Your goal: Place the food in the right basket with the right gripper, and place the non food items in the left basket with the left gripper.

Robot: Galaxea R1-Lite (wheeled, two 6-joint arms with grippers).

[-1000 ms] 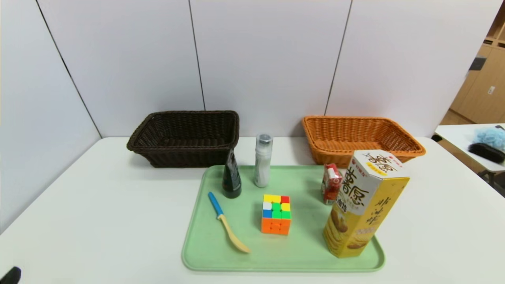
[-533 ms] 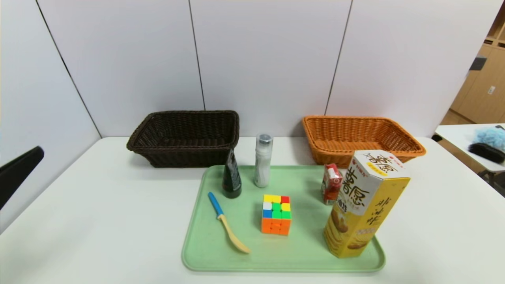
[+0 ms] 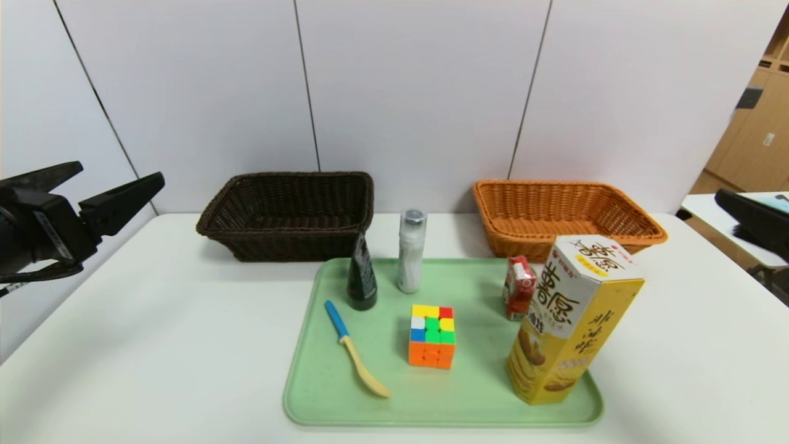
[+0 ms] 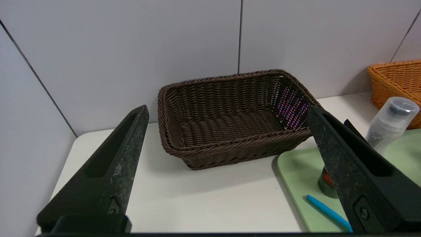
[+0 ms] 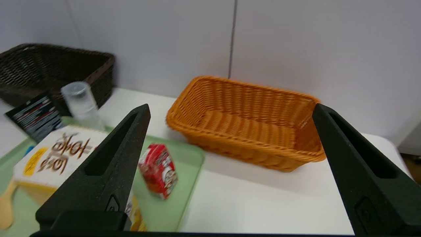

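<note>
A green tray (image 3: pixel 320 394) holds a blue-handled wooden spoon (image 3: pixel 356 357), a dark tube (image 3: pixel 362 277), a clear white bottle (image 3: pixel 411 251), a colour cube (image 3: pixel 432 336), a small red carton (image 3: pixel 518 288) and a tall yellow snack box (image 3: pixel 570 317). The dark brown basket (image 3: pixel 290 213) stands back left, the orange basket (image 3: pixel 564 216) back right. My left gripper (image 3: pixel 117 182) is open and empty, raised at the far left; in the left wrist view (image 4: pixel 227 112) it faces the brown basket (image 4: pixel 230 115). My right gripper (image 5: pixel 230 112) is open and empty, facing the orange basket (image 5: pixel 250 121).
White wall panels stand close behind both baskets. The white table (image 3: pixel 154 345) has bare surface left of the tray. A second table (image 3: pixel 715 213) stands at the far right beyond the table edge.
My left gripper has risen into view at the far left and come up toward the brown basket. My right arm has entered at the far right edge. The items on the tray have not moved.
</note>
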